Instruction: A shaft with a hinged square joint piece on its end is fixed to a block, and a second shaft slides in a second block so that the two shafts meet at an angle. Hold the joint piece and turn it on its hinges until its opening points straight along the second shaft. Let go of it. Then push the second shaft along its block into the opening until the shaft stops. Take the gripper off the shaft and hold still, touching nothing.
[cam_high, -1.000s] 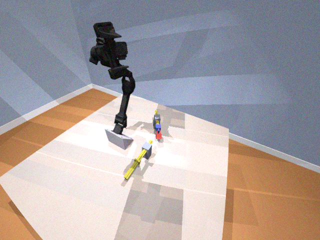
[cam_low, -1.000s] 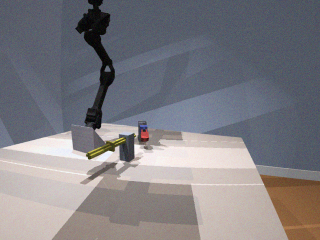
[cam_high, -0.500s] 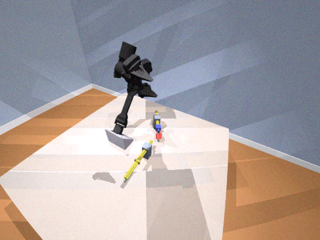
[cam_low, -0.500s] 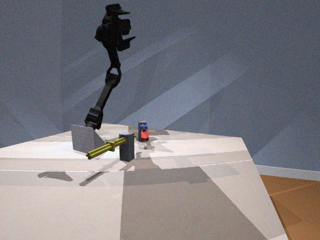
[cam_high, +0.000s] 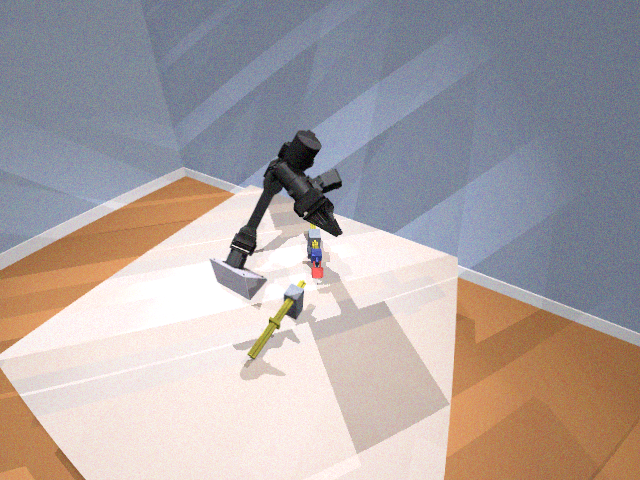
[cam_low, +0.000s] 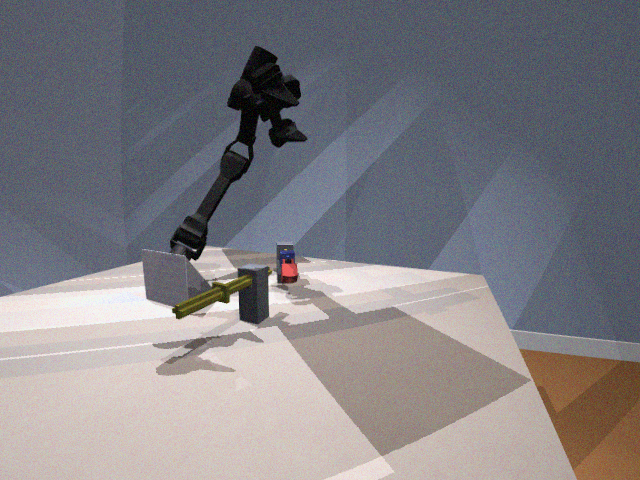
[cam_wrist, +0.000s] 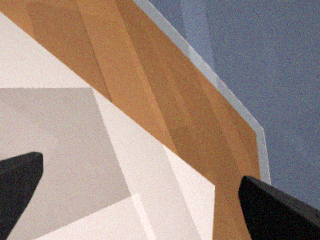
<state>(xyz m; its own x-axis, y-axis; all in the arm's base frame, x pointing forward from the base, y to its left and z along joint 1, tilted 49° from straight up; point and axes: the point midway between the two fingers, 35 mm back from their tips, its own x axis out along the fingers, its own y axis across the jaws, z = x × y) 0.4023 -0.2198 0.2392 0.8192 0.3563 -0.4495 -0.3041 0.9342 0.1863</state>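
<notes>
My fingers spread wide and grasp nothing, high above the red joint piece (cam_high: 316, 271) on the pale surface (cam_high: 155, 413). I judge nothing done: the piece needs turning, and the yellow second shaft (cam_high: 268, 327) sits unpushed in its block (cam_high: 294, 299).

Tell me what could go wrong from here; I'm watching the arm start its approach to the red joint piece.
1. The open gripper hangs well above the red joint piece; the wrist view shows only table and floor, so the approach may be misaimed.
2. The blue hinge part adjoins the red piece; wide jaws might catch it.
3. The yellow sliding shaft lies nearby and could be bumped.
</notes>
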